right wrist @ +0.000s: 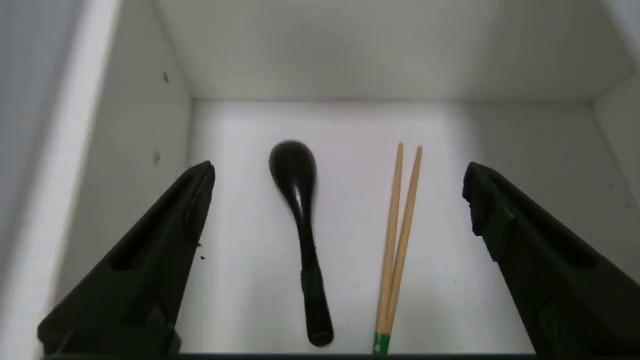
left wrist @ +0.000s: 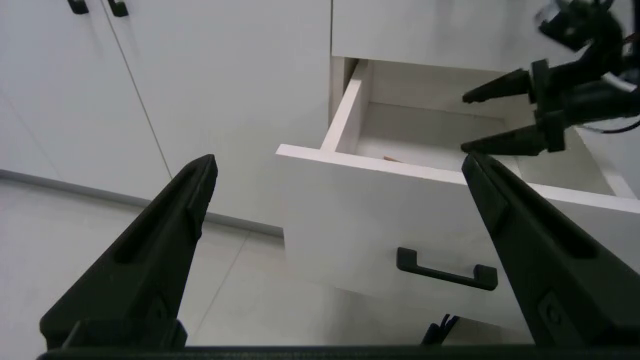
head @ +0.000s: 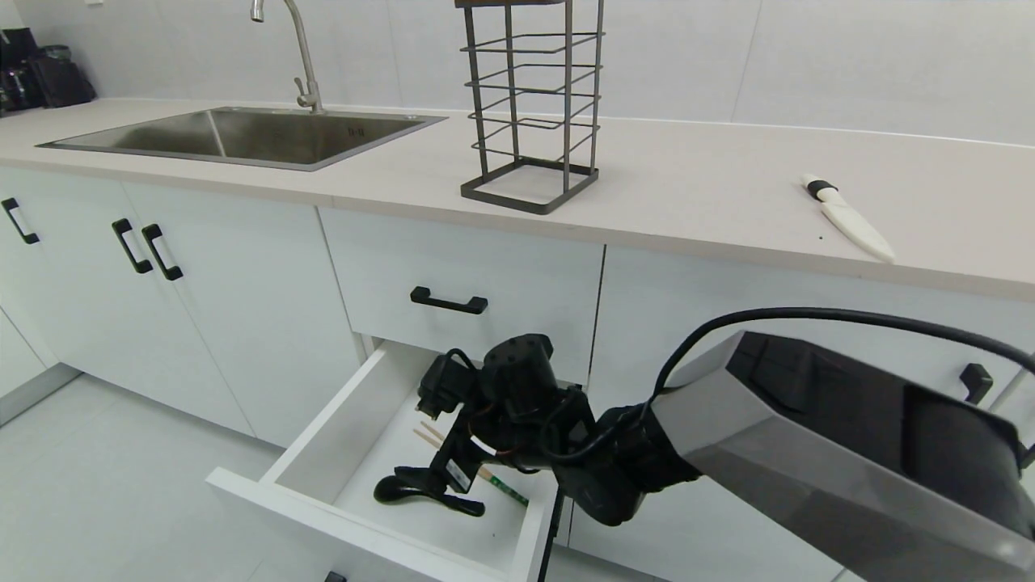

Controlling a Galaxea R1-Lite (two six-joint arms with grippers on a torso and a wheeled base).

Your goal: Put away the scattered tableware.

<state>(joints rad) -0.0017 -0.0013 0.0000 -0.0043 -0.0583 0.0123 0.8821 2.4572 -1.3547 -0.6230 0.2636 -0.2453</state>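
Right tool [right wrist: 337,180]: spread wide, gripping nothing, poised over the pulled-out drawer [head: 323,424] with a finger on either side of what lies below. On the white drawer floor, between those fingers, a black spoon [right wrist: 300,215] and a pair of wooden chopsticks [right wrist: 398,245] with green ends. Side by side, roughly parallel, near each other but not touching. In the head view, bare chopstick tips towards 10 o'clock, green ends towards 4 o'clock.

Left tool [left wrist: 340,165]: equally wide open, empty, held low outside the drawer and facing its front panel with the black handle [left wrist: 445,268].

On the tabletop [head: 711,186] above, a white knife [head: 849,218] with a black band on its handle. Flat, alone, at 3 o'clock from the wire rack [head: 534,105] and well apart from it, blade tip towards 4 o'clock. Rack upright, dark metal, nothing on its tiers. Drawer at 6 o'clock from the rack, below the tabletop edge.

At 9 o'clock from the rack, a steel sink [head: 242,133] set into the tabletop – curved faucet [head: 299,48] at its far rim.
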